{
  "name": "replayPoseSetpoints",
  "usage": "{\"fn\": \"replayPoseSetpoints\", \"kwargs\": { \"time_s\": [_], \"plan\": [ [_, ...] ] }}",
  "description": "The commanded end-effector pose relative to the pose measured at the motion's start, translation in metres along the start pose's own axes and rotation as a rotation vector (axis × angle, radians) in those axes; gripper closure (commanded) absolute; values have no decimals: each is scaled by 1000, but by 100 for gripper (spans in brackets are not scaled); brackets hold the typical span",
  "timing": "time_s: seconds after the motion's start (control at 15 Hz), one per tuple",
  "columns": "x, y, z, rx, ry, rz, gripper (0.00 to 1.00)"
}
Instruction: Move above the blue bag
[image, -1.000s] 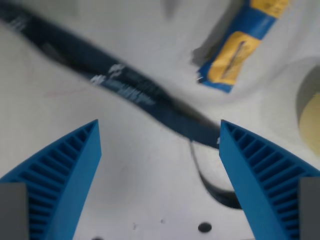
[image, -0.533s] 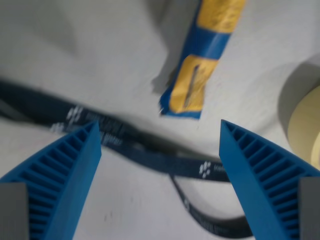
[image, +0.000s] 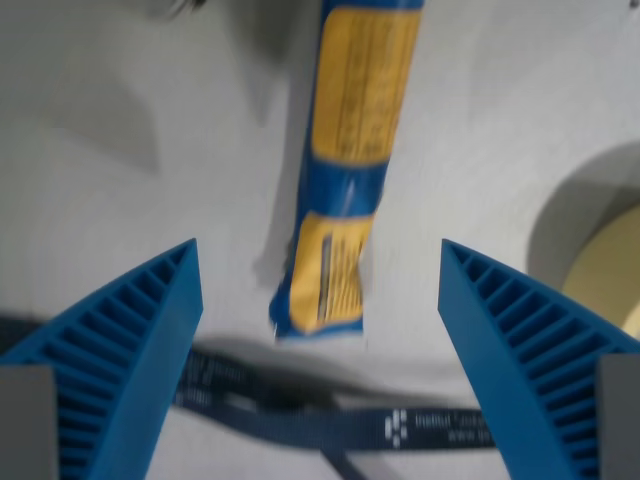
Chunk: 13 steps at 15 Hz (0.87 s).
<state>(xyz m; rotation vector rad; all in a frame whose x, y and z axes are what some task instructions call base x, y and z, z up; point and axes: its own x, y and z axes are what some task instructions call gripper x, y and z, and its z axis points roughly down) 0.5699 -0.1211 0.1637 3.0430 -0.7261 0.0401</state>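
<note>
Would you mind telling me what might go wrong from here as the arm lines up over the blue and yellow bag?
1. The long blue and yellow bag lies between the open blue ribbed fingers, but only its near end is centred; stopping now may leave the gripper over the bag's edge.
2. The dark printed strap lies just below the bag's end; a later descent could snag it.
3. The cream round object sits near the finger on the wrist view's right.

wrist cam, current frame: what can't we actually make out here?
- Blue bag: top end cut off by the wrist view's upper edge; label print too blurred to read.
- Dark strap: left stretch hidden behind a gripper finger, lettering illegible.
- Pale round object: mostly cut off at the wrist view's right edge, identity unclear.
- Gripper: height above the bag cannot be judged.
</note>
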Motion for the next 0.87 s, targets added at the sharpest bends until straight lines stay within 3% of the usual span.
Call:
{"fn": "replayPoseSetpoints", "kwargs": {
  "time_s": [0.07,0.87],
  "plan": [
    [11,2,6,27,-12,161,0],
    [20,8,15,33,-16,107,0]
  ]
}}
